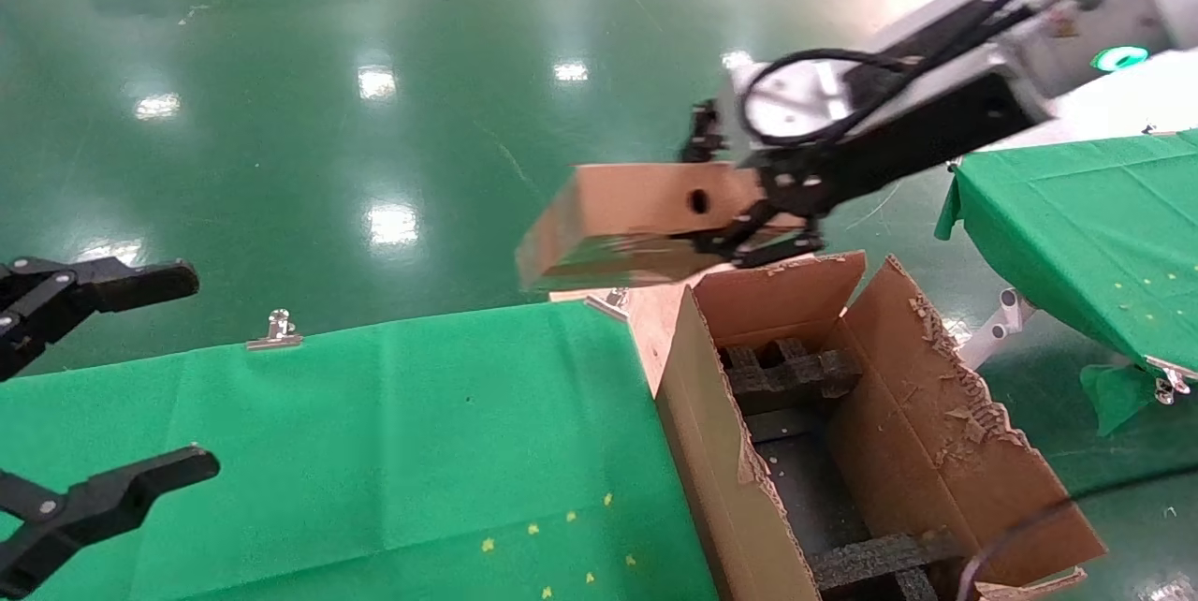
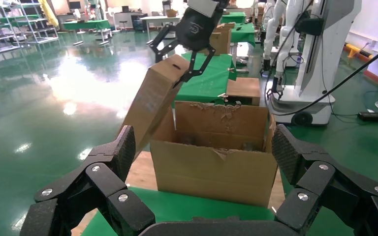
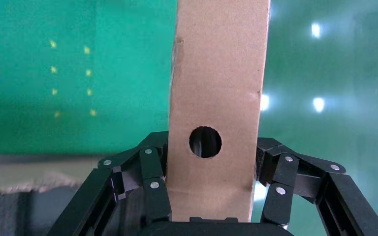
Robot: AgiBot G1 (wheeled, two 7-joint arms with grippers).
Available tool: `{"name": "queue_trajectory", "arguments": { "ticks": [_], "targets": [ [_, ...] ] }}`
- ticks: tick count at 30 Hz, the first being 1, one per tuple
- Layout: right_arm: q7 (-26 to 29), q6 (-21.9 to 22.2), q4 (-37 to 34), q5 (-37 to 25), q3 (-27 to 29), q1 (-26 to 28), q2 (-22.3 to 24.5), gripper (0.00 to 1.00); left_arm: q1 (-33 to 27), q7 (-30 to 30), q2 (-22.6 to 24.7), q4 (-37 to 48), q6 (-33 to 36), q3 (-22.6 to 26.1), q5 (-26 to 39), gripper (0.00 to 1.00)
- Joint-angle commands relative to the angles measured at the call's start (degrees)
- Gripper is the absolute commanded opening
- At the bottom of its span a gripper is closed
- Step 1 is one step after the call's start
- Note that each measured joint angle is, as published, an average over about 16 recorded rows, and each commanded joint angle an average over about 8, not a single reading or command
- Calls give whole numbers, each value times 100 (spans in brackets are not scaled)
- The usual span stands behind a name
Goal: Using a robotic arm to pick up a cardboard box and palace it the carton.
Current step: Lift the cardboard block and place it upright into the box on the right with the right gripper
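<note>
left end effector spread apart; right end effector clamps one cardboard box above one carton.

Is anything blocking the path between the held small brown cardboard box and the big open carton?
Nothing visible. The right gripper holds the small brown cardboard box in the air by the large torn-flap carton, whose top is open over black foam inserts.

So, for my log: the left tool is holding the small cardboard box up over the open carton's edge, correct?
Not quite: it is the right tool that grips the cardboard box above the carton, as the head view shows. The left tool sits open and empty over the green table.
</note>
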Motion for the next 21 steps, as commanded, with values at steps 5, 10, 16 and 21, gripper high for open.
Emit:
{"name": "queue_trajectory", "arguments": {
  "ticks": [5, 10, 16, 21],
  "targets": [
    [-68, 7, -181, -7, -372, 254, 555, 0, 0, 0, 0, 0, 0, 0, 0, 100],
    [-124, 39, -393, -184, -647, 424, 1072, 0, 0, 0, 0, 0, 0, 0, 0, 100],
    [-193, 120, -793, -348, -871, 425, 1541, 0, 0, 0, 0, 0, 0, 0, 0, 100],
    [-227, 193, -1045, -422, -966, 349, 1810, 0, 0, 0, 0, 0, 0, 0, 0, 100]
  ]
}}
